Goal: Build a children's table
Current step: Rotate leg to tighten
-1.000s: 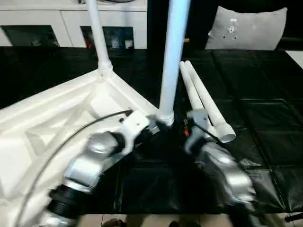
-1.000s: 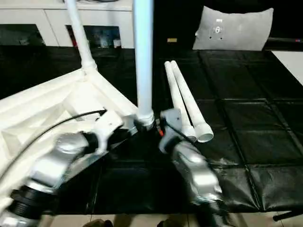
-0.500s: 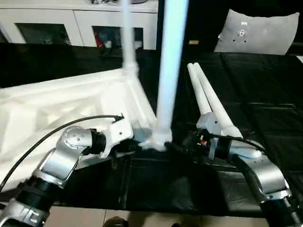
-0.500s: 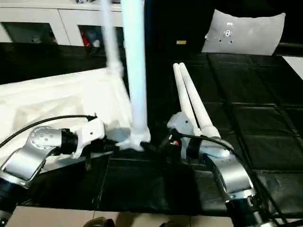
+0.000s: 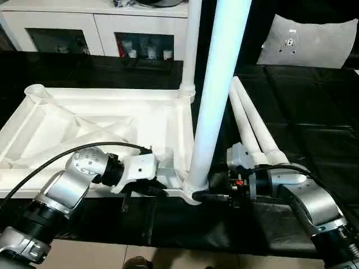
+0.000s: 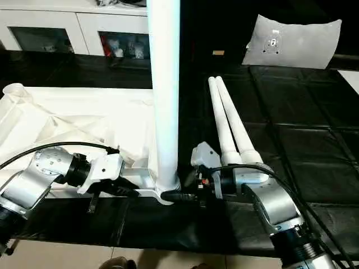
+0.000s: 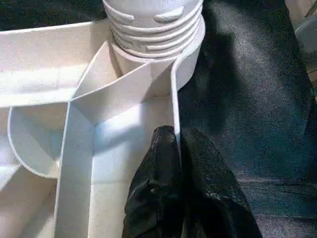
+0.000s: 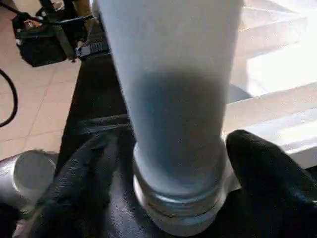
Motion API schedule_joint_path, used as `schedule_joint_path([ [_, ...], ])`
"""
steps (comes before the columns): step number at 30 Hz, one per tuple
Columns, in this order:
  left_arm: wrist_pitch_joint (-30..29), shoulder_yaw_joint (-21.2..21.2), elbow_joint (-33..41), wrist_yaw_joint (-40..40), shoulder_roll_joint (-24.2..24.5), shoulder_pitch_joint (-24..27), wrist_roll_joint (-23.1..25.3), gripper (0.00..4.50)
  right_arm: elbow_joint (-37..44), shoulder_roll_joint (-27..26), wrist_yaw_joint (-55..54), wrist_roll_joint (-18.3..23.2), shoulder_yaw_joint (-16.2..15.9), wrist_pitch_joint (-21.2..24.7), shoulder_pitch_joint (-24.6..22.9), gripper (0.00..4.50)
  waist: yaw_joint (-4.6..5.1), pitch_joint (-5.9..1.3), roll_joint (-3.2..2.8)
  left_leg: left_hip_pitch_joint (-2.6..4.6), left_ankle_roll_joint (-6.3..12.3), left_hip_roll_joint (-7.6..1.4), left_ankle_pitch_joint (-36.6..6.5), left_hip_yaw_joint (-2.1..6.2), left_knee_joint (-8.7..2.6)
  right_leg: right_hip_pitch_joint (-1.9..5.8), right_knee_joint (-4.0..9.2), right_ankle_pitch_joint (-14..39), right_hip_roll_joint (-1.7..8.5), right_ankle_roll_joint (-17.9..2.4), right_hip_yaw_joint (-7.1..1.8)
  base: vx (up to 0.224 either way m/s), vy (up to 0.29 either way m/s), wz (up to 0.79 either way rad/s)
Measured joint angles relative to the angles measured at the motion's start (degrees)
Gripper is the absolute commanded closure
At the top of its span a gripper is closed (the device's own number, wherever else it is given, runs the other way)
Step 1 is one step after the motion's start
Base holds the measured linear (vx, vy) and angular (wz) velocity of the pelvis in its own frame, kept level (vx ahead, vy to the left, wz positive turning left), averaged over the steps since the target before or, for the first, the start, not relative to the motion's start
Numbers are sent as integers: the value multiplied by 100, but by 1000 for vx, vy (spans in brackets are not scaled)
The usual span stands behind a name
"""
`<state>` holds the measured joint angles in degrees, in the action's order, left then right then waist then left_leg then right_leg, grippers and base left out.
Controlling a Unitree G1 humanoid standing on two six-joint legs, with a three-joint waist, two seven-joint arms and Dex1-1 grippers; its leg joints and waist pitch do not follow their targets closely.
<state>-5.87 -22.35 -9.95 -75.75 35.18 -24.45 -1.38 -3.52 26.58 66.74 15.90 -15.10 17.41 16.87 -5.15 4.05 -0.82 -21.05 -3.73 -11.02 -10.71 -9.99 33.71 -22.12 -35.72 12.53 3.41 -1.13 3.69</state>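
Children's table [image 5: 101,120] and legs [image 5: 252,126] bear no readable writing.

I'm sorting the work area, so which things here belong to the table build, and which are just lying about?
Belongs to the job:
- upturned table top
- near leg standing in its corner socket
- far leg standing in its socket
- two loose legs lying on the black mat

Lying about:
- white cabinet
- grey cushion

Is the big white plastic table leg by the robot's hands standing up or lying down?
Standing up. The white plastic table leg rises straight from the corner socket of the upside-down white tabletop.
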Motion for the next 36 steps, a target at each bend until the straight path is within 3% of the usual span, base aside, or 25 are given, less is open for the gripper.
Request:
schedule_joint_path([
  [14,117,-10,-50,-25,35,1,4,450,-120,-186,-37,-1,-13,-74,118,225,4,-3,6,2,0,-1,0,0,5,-1,-8,1,0,0,0,0,0,0],
  [23,-37,25,-3,132,-8,55,3,450,73,-352,-309,3,62,19,-116,241,-2,-5,5,19,-7,-1,4,0,6,8,-20,1,0,1,-2,0,0,0],
  [30,-1178,364,209,1233,-684,225,159,450,214,-1076,-1837,-167,546,255,-517,241,35,-10,-8,75,-9,7,4,-1,6,46,-15,15,2,26,-15,0,0,0],
  [36,-2428,646,473,2750,-1790,296,335,450,-185,-2101,-3676,-536,1029,278,-324,241,278,-5,1,76,-10,11,4,-1,4,34,20,16,4,28,-15,0,0,0],
])
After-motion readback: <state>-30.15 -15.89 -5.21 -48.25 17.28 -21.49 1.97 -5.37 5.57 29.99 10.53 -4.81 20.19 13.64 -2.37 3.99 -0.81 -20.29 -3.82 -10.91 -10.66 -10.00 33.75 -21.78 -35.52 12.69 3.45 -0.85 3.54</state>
